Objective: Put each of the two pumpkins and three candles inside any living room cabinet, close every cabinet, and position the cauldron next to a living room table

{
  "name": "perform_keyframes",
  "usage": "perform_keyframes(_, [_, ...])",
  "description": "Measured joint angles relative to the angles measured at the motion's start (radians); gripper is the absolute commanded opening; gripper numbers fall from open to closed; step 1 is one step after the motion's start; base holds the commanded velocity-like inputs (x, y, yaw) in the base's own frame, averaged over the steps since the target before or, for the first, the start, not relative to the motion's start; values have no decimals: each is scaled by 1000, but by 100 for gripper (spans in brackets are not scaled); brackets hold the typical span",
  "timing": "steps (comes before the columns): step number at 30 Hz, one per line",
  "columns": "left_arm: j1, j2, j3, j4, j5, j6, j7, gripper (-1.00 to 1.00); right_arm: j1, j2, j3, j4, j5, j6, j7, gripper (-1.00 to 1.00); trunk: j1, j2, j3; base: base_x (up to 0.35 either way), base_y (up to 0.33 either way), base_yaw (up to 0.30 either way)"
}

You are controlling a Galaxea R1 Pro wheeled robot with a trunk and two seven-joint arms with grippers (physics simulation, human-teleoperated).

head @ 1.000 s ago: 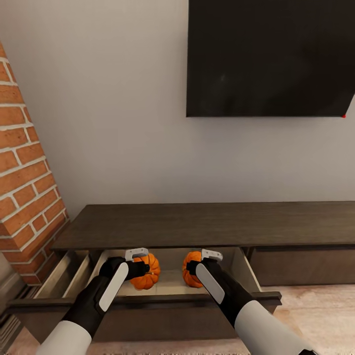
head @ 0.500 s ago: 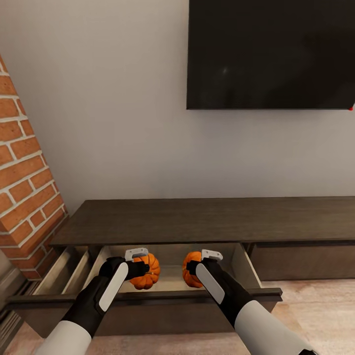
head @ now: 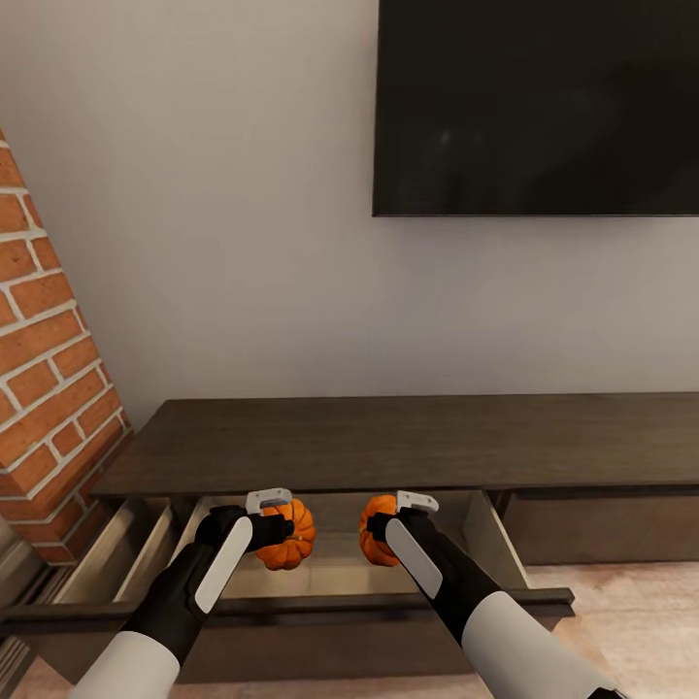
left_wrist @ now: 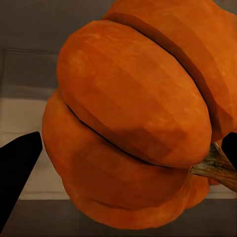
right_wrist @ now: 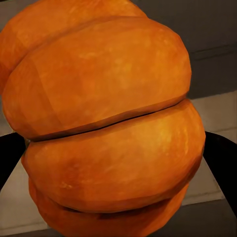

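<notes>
Two orange ribbed pumpkins are held side by side over the open drawer (head: 330,568) of the long dark-brown cabinet (head: 408,442). My left gripper (head: 279,530) is shut on the left pumpkin (head: 297,540). In the left wrist view this pumpkin (left_wrist: 133,123) sits between the dark fingertips (left_wrist: 17,168), its stem to one side. My right gripper (head: 382,530) is shut on the right pumpkin (head: 376,551). The right wrist view has that pumpkin (right_wrist: 108,123) wedged between the black fingers (right_wrist: 222,163). The drawer's light beige floor lies just beneath both.
The open drawer (head: 102,558) is at the cabinet's left end, beside a brick wall (head: 44,388). A black TV (head: 539,107) hangs on the wall above the cabinet. Pale floor (head: 631,621) lies to the right of the open drawer front (head: 291,612).
The camera has shifted a little, so cabinet and TV sit slightly differently in the picture. Both grippers keep their pumpkins over the open drawer.
</notes>
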Motion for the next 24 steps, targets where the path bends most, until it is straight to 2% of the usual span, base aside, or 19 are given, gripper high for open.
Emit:
perform_keyframes(8, [0,0,0,0,0,0,0,-100,0,0,1,0,0,1,0,-100,0,0,0,4,1,0])
perform_keyframes(9, [0,0,0,0,0,0,0,-100,0,0,2,0,-1,1,0,100,0,0,0,0,0,0])
perform_keyframes(10, [0,0,0,0,0,0,0,100,0,0,2,0,0,1,0,100,0,0,0,0,0,0])
perform_keyframes(24, [0,0,-1,-1,-3,1,6,100,0,0,2,0,-1,4,1,100,0,0,0,0,0,0])
